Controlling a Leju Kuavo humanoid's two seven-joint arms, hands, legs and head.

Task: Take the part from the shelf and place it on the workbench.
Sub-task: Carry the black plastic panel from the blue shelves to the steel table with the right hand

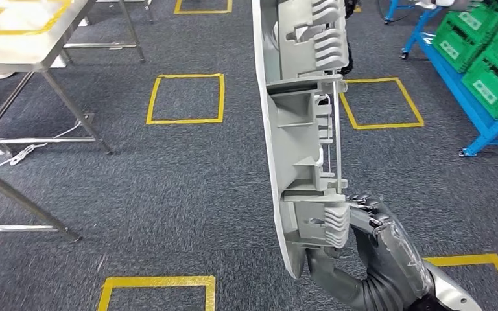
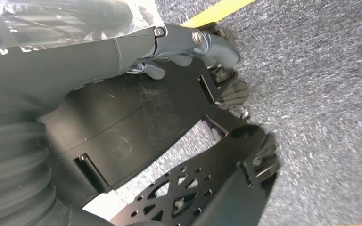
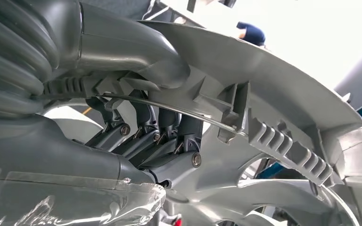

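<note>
Gripped at its lower end by the right hand (image 1: 369,240), the grey plastic part (image 1: 298,142) stands upright and edge-on in the head view, a long curved panel with ribs, clips and a thin metal rod along its inner side. It is held in the air above the dark grey carpet floor (image 1: 188,175), not touching any surface. From the right wrist view, the dark fingers (image 3: 169,136) wrap the part's (image 3: 273,94) inner ribs beside the rod, and the thick thumb presses the smooth outer shell on the other side, so the panel is clamped between them.

Beside the part toward the robot's left, a yellow taped square (image 1: 186,98) marks the floor, and to the left of that square stands a steel-legged surface (image 1: 19,39). On the part's other side, a blue shelf (image 1: 473,110) carries green crates (image 1: 493,45).

The left hand (image 2: 188,47) hangs above the carpet in the left wrist view, its fingers curled inward with nothing in them, close to a strip of yellow tape (image 2: 217,12).
</note>
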